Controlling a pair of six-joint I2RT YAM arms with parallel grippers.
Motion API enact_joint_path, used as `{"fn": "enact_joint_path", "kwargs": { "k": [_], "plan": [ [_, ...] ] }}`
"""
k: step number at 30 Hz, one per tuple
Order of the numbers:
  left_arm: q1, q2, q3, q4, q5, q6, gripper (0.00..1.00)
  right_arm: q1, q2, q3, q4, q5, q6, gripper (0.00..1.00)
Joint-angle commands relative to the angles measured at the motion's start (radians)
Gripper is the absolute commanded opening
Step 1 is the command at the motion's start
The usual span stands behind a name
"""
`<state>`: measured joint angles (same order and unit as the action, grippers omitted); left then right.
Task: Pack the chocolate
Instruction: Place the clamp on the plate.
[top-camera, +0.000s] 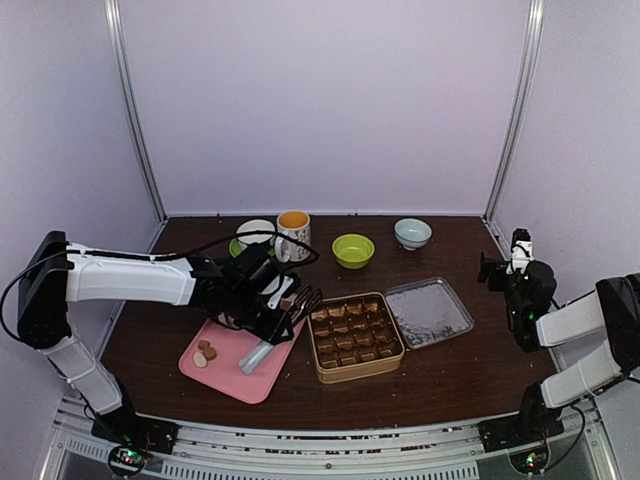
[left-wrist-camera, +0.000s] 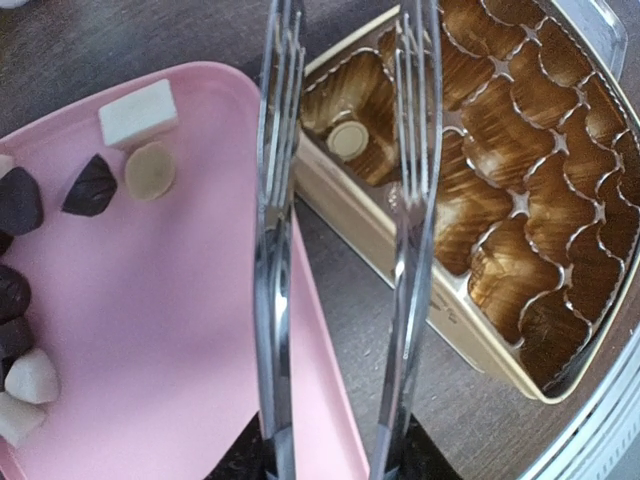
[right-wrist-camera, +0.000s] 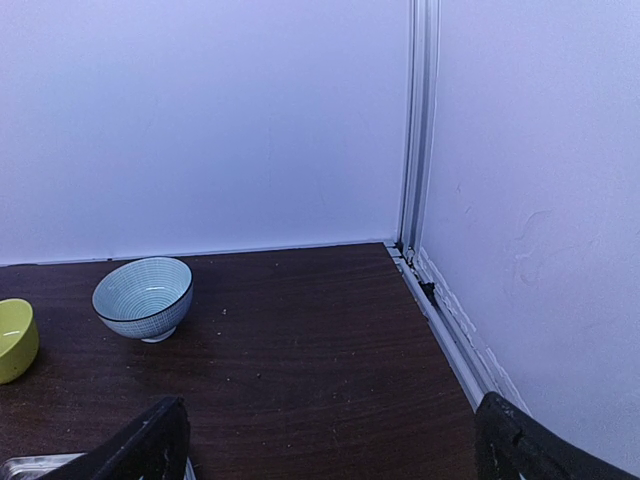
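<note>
Several chocolate pieces lie on the pink tray (left-wrist-camera: 170, 330): a white block (left-wrist-camera: 138, 112), a tan disc (left-wrist-camera: 150, 170), dark pieces (left-wrist-camera: 90, 187) and cream ones (left-wrist-camera: 30, 378). One tan piece (left-wrist-camera: 348, 138) sits in a corner cup of the gold box (left-wrist-camera: 400, 250). My left gripper (left-wrist-camera: 330, 465) holds metal tongs (left-wrist-camera: 272, 260). The tongs' toothed tips stand apart over the box's corner with nothing between them. From above, the left gripper (top-camera: 262, 320) hovers between the tray (top-camera: 235, 375) and the box (top-camera: 392, 362). My right gripper (top-camera: 505, 270) is open and holds nothing, far right.
A clear lid (top-camera: 428, 311) lies right of the box. Along the back stand a white cup (top-camera: 255, 235), a patterned mug (top-camera: 293, 232), a green bowl (top-camera: 353, 250) and a blue-white bowl (right-wrist-camera: 143, 297). White walls enclose the table (right-wrist-camera: 300, 340).
</note>
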<state>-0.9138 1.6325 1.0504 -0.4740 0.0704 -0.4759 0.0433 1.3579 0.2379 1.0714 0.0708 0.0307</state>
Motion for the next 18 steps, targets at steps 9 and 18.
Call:
{"fn": "enact_joint_path", "kwargs": {
  "k": [9,18],
  "plan": [
    [0.027,-0.141,-0.147,-0.003,-0.174,-0.136,0.37,-0.006,0.001,0.010,0.022,-0.004,0.002,1.00],
    [0.027,-0.084,-0.213,0.077,-0.161,-0.168,0.38,-0.006,0.002,0.009,0.023,-0.005,0.002,1.00]
  ]
}}
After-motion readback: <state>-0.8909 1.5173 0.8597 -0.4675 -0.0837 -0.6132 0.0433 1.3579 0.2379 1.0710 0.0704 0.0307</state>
